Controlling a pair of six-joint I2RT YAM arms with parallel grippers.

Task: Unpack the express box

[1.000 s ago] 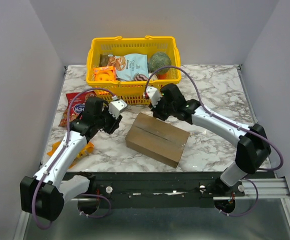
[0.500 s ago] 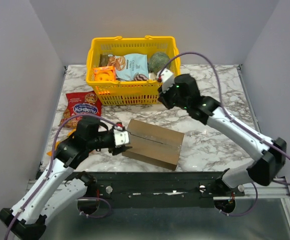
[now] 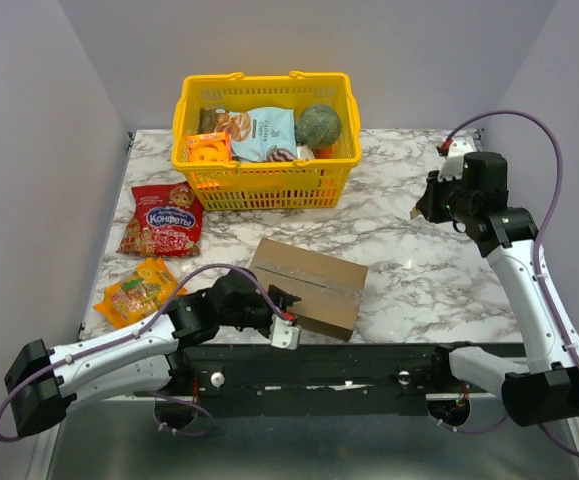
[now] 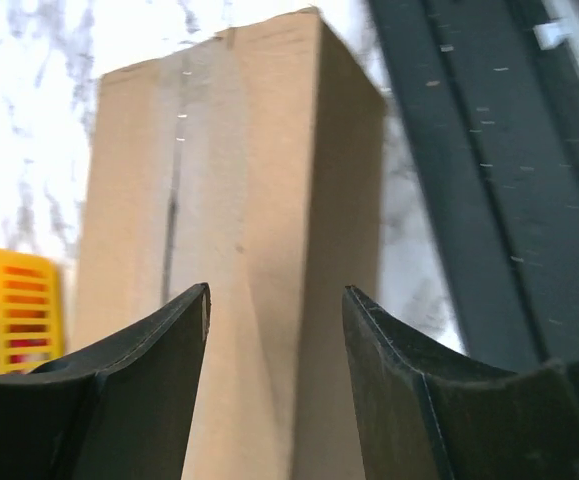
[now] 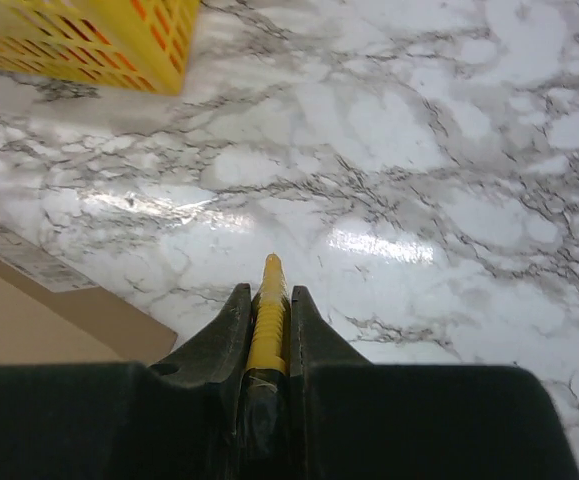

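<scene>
The express box (image 3: 309, 285) is a plain brown carton lying closed near the table's front edge, its seam along the top. It fills the left wrist view (image 4: 239, 220). My left gripper (image 3: 281, 305) is open at the box's near-left corner, low by the table's edge; in its wrist view (image 4: 276, 300) the box's long edge stands between its fingers. My right gripper (image 3: 421, 210) is raised over the right side of the table, far from the box. It is shut on a yellow ribbed tool (image 5: 268, 315), whose tip pokes out past the fingertips. The box's corner shows at left (image 5: 29, 310).
A yellow shopping basket (image 3: 265, 185) with packaged food stands at the back centre; its corner shows in the right wrist view (image 5: 89, 45). A red candy bag (image 3: 163, 217) and an orange snack bag (image 3: 139, 291) lie at the left. The black rail (image 3: 369, 360) runs along the table's front.
My left arm has swung down and forward to the box's near-left corner. My right arm has pulled back and up to the right, away from the basket and box.
</scene>
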